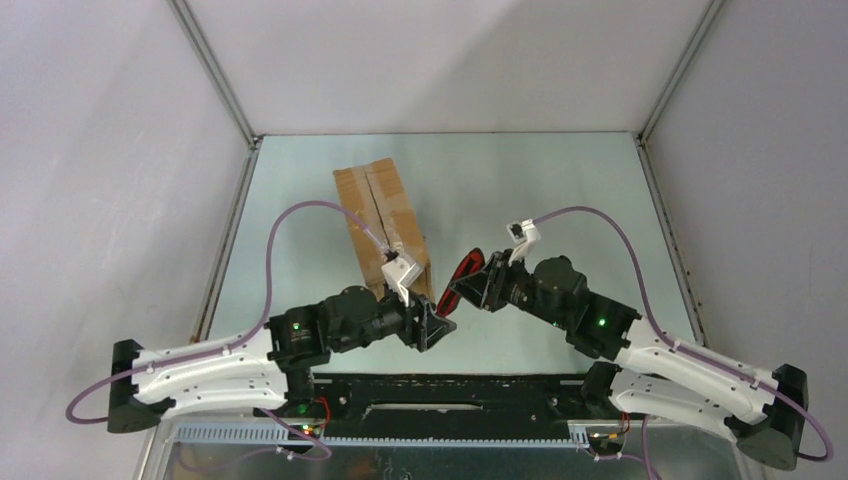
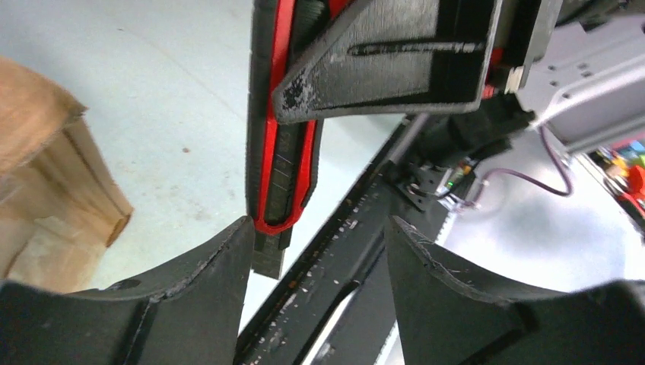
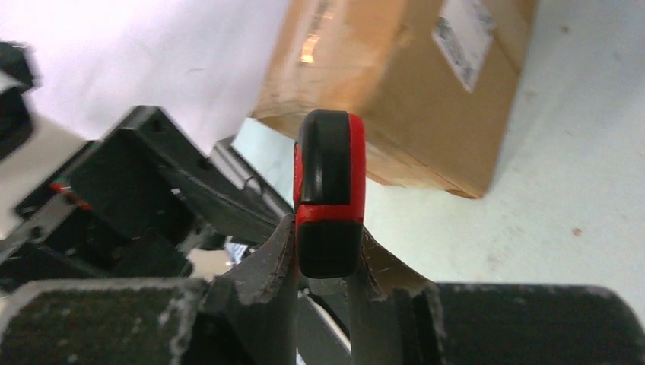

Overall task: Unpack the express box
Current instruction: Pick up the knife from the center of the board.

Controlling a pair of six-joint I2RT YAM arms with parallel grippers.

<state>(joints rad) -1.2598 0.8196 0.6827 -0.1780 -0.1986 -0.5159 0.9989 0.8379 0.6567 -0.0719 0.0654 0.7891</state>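
right gripper [image 3: 325,242] pinches knife [image 3: 328,171] near express box [image 3: 395,84].

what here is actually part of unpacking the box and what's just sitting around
For the job:
- box, on the table
- knife, clamped in the right gripper
- left gripper, open, close to the knife

Just there:
- purple cables on the arms
- the table itself
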